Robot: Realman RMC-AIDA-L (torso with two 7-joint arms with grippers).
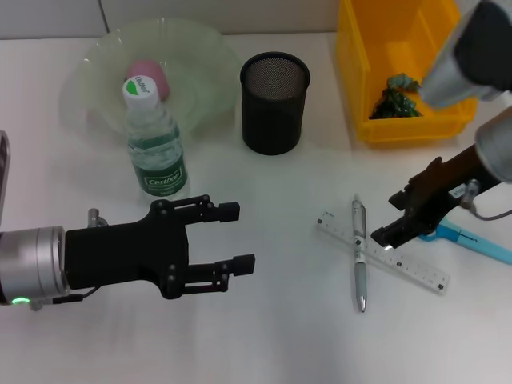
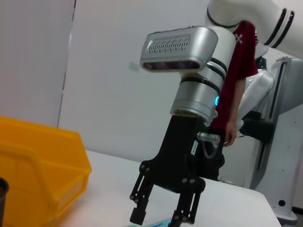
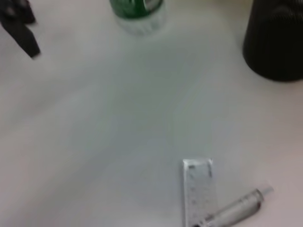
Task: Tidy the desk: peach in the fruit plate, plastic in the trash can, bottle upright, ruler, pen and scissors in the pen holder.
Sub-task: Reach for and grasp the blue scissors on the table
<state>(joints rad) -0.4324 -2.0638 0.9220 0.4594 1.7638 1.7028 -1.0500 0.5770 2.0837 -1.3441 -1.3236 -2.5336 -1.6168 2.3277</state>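
Note:
My left gripper [image 1: 236, 238] is open and empty, low over the table just in front of the upright green-labelled bottle [image 1: 156, 140]. The pink peach [image 1: 149, 74] lies in the glass fruit plate [image 1: 200, 48] behind the bottle. My right gripper [image 1: 390, 218] is open and empty, above the middle of the clear ruler [image 1: 400, 258]; it also shows in the left wrist view [image 2: 161, 215]. The silver pen [image 1: 360, 256] lies across the ruler. The blue-handled scissors [image 1: 476, 240] lie partly under the right gripper. The black mesh pen holder [image 1: 274, 102] stands empty-looking. The right wrist view shows the ruler [image 3: 199, 189] and the pen [image 3: 236, 208].
A yellow bin [image 1: 404, 120] at the back right holds crumpled green plastic [image 1: 396, 94]; the bin also shows in the left wrist view [image 2: 38, 170]. The right wrist view shows the bottle's base [image 3: 137, 14] and the pen holder [image 3: 277, 42].

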